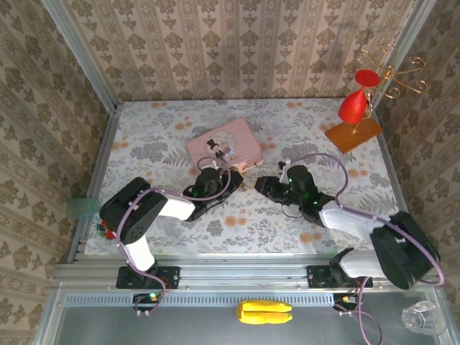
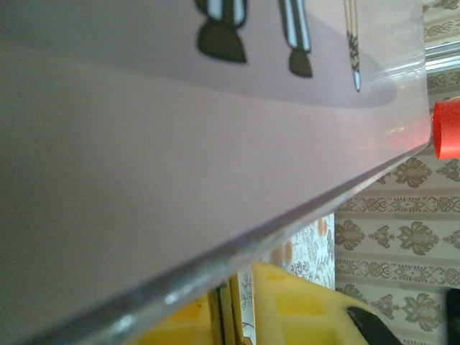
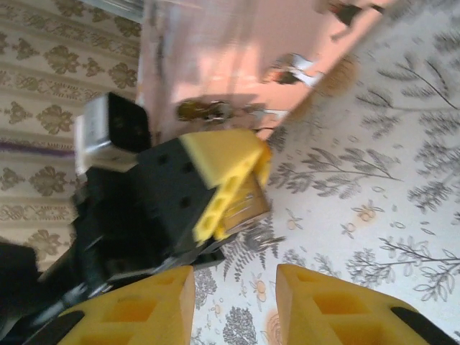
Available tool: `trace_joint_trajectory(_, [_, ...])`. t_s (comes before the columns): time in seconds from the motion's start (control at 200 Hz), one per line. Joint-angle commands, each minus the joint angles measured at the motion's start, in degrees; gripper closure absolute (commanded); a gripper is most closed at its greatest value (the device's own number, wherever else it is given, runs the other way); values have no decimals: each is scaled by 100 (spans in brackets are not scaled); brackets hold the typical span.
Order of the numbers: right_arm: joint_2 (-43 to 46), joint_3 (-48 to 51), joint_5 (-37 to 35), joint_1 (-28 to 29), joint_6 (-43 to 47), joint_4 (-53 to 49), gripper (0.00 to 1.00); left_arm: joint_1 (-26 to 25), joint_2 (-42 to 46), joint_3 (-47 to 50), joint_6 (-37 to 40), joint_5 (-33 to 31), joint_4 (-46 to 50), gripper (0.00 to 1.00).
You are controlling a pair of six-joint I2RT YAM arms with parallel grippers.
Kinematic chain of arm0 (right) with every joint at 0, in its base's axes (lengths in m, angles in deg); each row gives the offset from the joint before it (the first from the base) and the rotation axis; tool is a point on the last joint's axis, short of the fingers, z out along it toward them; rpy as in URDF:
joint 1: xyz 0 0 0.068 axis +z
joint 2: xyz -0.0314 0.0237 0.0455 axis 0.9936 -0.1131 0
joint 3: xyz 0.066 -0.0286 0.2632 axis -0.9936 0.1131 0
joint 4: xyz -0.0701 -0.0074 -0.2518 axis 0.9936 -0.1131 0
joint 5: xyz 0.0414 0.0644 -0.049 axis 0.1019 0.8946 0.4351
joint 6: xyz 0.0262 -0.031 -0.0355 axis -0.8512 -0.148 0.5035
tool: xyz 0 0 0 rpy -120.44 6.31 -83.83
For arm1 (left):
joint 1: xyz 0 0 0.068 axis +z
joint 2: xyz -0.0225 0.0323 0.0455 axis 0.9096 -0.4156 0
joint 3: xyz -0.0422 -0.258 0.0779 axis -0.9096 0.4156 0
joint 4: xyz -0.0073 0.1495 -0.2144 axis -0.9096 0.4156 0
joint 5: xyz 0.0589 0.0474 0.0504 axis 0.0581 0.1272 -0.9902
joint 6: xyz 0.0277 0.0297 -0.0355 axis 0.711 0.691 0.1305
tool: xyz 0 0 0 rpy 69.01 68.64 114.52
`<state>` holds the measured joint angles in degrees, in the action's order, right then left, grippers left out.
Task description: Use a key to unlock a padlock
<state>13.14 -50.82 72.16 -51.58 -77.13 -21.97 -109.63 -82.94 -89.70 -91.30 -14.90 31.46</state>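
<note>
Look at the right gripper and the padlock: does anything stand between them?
Nothing visible does. In the right wrist view, only bare table lies between the open right gripper and the padlock. The left gripper is clamped on the padlock, covering part of it.

Floral table (image 1: 172,136): pink tin (image 1: 244,141), wooden-based stand (image 1: 353,134) on it.

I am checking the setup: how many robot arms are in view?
2. The left arm reaches from the near left to the tin; the right arm comes from the near right, its end effector close to the tin. None seems hidden.
</note>
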Motion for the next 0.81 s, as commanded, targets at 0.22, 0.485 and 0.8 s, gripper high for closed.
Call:
trace_joint_trajectory(0.22, [848, 448, -2322, 1577, 4236, -173, 65, 191, -50, 33, -300, 255, 113, 100])
trace_joint_trajectory(0.485, [198, 1004, -2562, 1769, 5529, 1231, 62, 144, 57, -17, -215, 420, 307, 100])
trace_joint_trajectory(0.8, [-615, 707, -2911, 2042, 6243, 1852, 61, 107, 97, -11, -187, 446, 267, 100])
